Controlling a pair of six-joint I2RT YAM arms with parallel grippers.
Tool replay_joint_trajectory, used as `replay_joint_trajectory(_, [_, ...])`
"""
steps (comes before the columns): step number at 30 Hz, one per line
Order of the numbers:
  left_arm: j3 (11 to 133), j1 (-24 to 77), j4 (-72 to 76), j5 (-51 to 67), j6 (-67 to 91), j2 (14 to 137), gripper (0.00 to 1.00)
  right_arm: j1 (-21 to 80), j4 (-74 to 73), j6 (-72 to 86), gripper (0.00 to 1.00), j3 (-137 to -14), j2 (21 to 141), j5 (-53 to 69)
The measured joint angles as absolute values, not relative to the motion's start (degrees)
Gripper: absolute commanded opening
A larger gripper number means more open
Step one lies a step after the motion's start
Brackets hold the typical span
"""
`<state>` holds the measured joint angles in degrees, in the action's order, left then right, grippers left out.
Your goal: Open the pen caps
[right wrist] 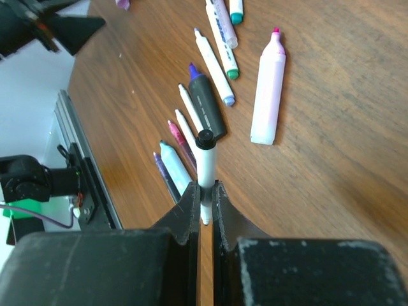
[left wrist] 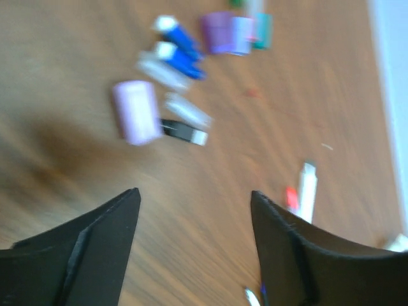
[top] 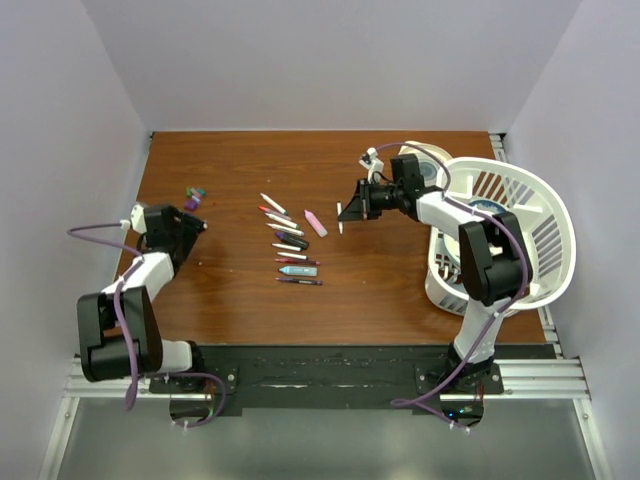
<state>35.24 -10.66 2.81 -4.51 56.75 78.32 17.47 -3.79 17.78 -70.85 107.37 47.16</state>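
My right gripper [top: 345,212] is shut on a thin white pen [right wrist: 205,167] with a black end [right wrist: 204,138], held above the table; it also shows in the top view [top: 340,216]. My left gripper [top: 196,228] is open and empty, low over the wood [left wrist: 194,217]. Just beyond it lies a pile of loose pen caps [top: 193,194]: a lilac one [left wrist: 136,111], blue ones [left wrist: 183,50], a purple one [left wrist: 218,32], a teal one [left wrist: 262,30] and a black one [left wrist: 180,131]. The left wrist view is blurred.
A row of pens [top: 290,245] lies mid-table, among them a pink highlighter [right wrist: 268,89] and a dark grey marker [right wrist: 206,107]. A white pen and a red pen also lie in that row. A white basket [top: 545,215] stands at the right edge.
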Motion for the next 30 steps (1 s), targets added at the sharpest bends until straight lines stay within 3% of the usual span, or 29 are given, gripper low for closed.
replay_joint_trajectory(8, [35.3, -11.0, 7.6, 12.8, 48.2, 67.9, 0.91, 22.3, -15.4, 7.9, 0.0, -79.1, 113.2, 43.1])
replay_joint_trajectory(12, [37.9, -11.0, 4.2, 21.8, 39.5, 63.8, 0.92, 26.1, -22.6, 2.1, 0.02, -86.5, 118.1, 39.3])
replay_joint_trajectory(18, [38.0, -11.1, -2.2, 24.0, 28.8, 54.0, 0.93, 29.9, -30.5, -2.8, 0.08, -95.4, 124.5, 34.7])
replay_joint_trajectory(22, [34.9, -11.1, -3.2, 24.7, 25.8, 48.1, 0.93, 30.3, -33.6, -4.1, 0.25, -98.0, 126.5, 31.9])
replay_joint_trajectory(30, [33.9, -11.1, -5.3, 26.1, 23.9, 48.3, 0.93, 30.5, -36.4, -5.2, 0.36, -99.8, 127.2, 29.0])
